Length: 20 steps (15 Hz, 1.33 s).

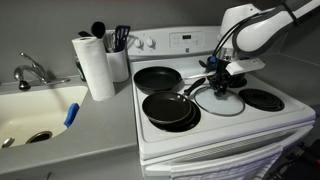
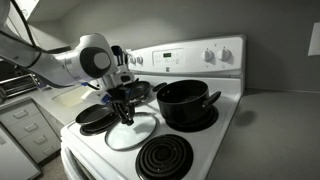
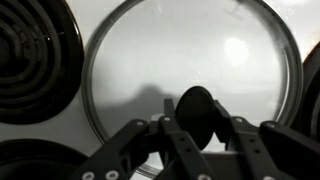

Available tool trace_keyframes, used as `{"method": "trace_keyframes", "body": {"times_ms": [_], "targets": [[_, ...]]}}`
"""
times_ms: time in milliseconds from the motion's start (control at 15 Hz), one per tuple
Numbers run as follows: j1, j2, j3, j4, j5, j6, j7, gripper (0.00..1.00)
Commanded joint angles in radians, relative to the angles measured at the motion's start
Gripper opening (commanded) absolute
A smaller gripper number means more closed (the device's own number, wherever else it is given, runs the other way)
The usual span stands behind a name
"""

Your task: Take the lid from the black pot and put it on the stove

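The clear glass lid lies flat on the white stove between the burners, seen in both exterior views. My gripper is directly over it, its fingers closed against both sides of the dark centre knob. The gripper also shows in both exterior views. The black pot stands uncovered on a back burner, beside the lid. In the exterior view from the front, my arm hides the pot.
Two black frying pans sit on the burners on the sink side. A coil burner lies bare on the lid's other side. A paper towel roll, utensil holder and sink are on the counter.
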<state>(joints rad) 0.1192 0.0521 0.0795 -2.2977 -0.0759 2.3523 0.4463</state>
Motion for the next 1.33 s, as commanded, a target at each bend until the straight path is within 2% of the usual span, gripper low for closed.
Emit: {"method": "trace_keyframes", "body": {"times_ms": [0,400,467,533,600,667,933,1267], "targets": [[0.007,0.044,0.008,0.03,-0.012,0.009,0.008,0.14],[0.008,0.034,0.007,0.026,-0.007,0.011,0.002,0.14],[0.008,0.03,0.007,0.026,-0.011,0.01,-0.001,0.26],[0.009,0.02,0.007,0.029,-0.021,-0.003,-0.003,0.64],[0.011,0.011,0.007,0.034,-0.038,-0.021,0.002,0.65],[0.011,-0.002,0.007,0.042,-0.046,-0.041,-0.007,0.71],[0.014,-0.052,0.011,0.089,-0.061,-0.121,-0.039,0.98],[0.006,-0.13,0.022,0.179,-0.093,-0.314,-0.051,1.0]]}}
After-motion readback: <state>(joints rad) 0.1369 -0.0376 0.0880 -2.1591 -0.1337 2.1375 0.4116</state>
